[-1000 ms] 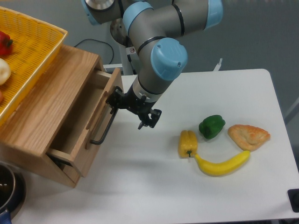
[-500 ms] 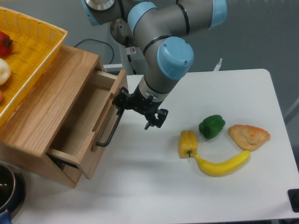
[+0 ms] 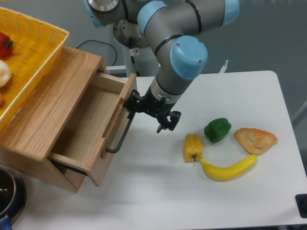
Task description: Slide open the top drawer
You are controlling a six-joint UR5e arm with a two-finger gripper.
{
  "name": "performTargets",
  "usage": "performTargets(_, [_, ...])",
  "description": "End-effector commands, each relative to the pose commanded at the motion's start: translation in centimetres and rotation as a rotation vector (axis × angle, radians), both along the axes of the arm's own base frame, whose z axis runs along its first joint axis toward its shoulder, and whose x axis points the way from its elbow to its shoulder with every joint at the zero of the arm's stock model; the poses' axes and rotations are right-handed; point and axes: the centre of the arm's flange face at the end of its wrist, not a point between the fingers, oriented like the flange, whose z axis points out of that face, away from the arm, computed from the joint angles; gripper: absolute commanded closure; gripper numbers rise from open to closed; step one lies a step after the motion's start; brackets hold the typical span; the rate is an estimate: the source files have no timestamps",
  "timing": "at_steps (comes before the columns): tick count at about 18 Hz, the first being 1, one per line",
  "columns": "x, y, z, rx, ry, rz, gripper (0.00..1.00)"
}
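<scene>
— Where has the light oak wooden top drawer got to?

— It stands well out of the oak cabinet at the left of the white tabletop, its plain interior showing. The black two-finger end effector is up at the top end of the long black metal bar handle. One finger seems hooked behind the bar, not clenched on it but merely hooking it.

— What could go wrong?

— I reckon a slip. The hold is at one end of the handle, so the drawer may skew and bind in its runners, and the finger could slide off. Pulling further might also carry the end effector toward the yellow bell pepper, with the green bell pepper, yellow banana and golden pastry just beyond. The yellow mesh basket on the cabinet could shift if it jerks.

— And compared with a second ago?

— The drawer front has come noticeably further out and the arm has travelled right with it, nearer the yellow pepper. The food has not moved.
</scene>
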Motion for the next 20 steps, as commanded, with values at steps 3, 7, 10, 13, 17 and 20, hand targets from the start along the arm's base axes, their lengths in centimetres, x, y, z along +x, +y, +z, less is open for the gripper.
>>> performTargets(3, [-0.6,-0.3,0.1,0.001,0.005,0.011,0.0])
performTargets(7, [-0.9,-0.4,0.3,0.009,0.014,0.006,0.0])
performTargets(10, [-1.2,-0.7,0.4,0.01,0.015,0.013,0.0])
performTargets(13, [-1.1,-0.7,0.5,0.01,0.018,0.011,0.0])
performTargets(17, [-0.6,-0.8,1.3,0.015,0.025,0.009,0.0])
performTargets(20, [0.0,-0.9,2.1,0.022,0.032,0.006,0.0])
